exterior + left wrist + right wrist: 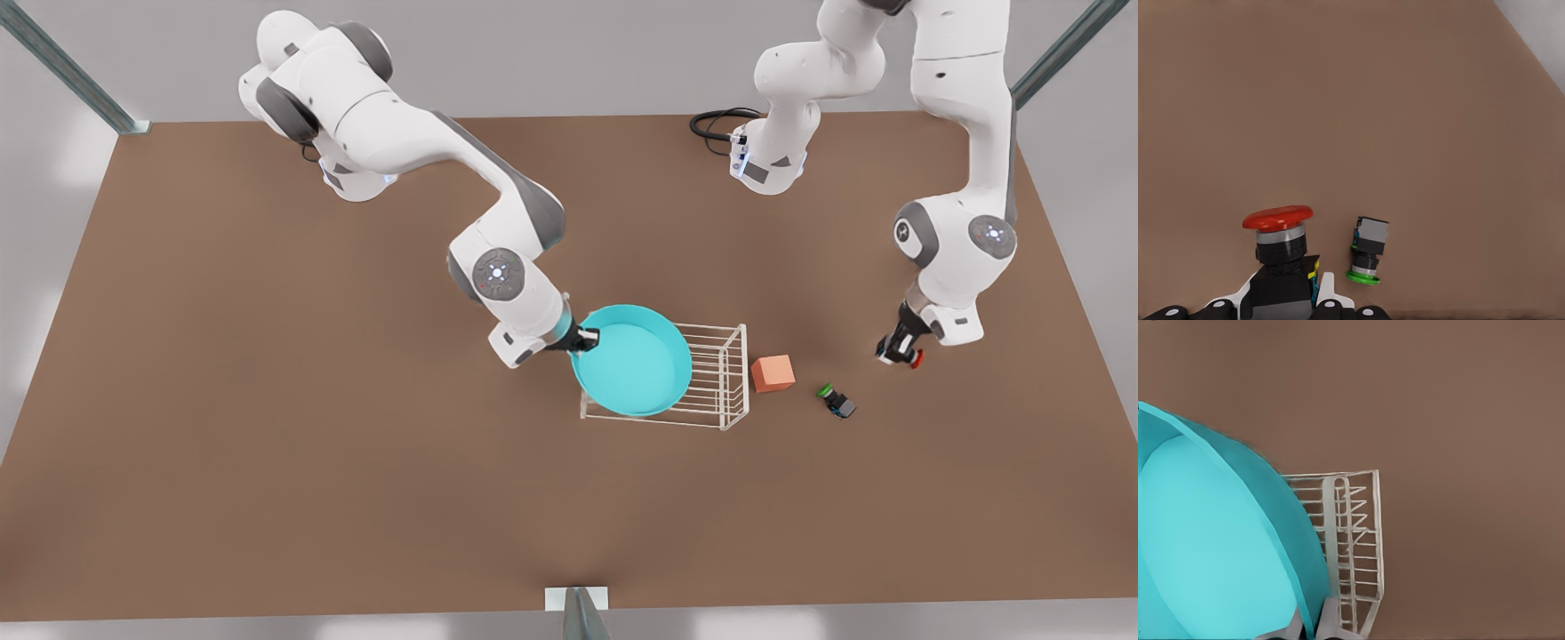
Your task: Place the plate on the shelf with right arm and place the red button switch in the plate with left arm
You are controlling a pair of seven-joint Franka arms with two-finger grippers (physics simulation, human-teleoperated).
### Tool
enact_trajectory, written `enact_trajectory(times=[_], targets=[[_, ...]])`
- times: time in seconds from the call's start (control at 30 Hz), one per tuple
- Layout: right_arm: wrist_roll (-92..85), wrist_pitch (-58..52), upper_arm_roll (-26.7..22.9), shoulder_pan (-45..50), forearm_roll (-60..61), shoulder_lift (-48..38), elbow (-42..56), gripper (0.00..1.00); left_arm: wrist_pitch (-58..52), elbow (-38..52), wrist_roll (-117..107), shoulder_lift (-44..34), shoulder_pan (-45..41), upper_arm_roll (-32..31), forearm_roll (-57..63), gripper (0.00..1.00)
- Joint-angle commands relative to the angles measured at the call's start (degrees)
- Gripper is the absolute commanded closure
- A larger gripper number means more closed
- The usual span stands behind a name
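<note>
Round turquoise plate (633, 360) over the white wire rack shelf (716, 378), mid brown table (267, 427), rim pinched by right gripper (589, 338). Tiny red-capped button switch (914, 358) near right edge, pinched in left gripper (896, 351), above table.

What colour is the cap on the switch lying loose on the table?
Green, clearest in the left wrist view: the loose switch lies on its side beside the red button switch.

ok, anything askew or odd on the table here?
The green-capped switch lies tipped on its side near the orange cube. The right gripper holds the plate over the shelf; the left gripper holds the red button switch.
</note>
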Motion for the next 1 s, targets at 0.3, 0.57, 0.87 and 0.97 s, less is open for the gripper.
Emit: enact_trajectory(times=[0.3, 0.57, 0.87, 0.97], targets=[[38.1, 11.6, -4.2, 10.5, -1.3, 3.9, 0.2, 0.91, -37.3, 15.3, -0.1, -3.8, -0.8, -12.2, 3.4, 0.57], [38.5, 12.7, -6.2, 12.0, -1.3, 5.7, 0.0, 0.0, -38.1, 17.4, -11.1, -3.2, -0.9, -22.9, 3.4, 0.57], [7.5, -18.1, -6.9, -7.1, 5.8, -10.8, 0.2, 0.0, -38.1, 26.3, -30.9, 5.4, -11.4, -25.5, 4.2, 0.57], [-17.6, -25.7, -7.1, -16.7, 4.4, -11.7, 0.2, 0.0, -38.1, 29.0, -38.1, 7.6, -16.2, -25.5, 4.3, 0.57]])
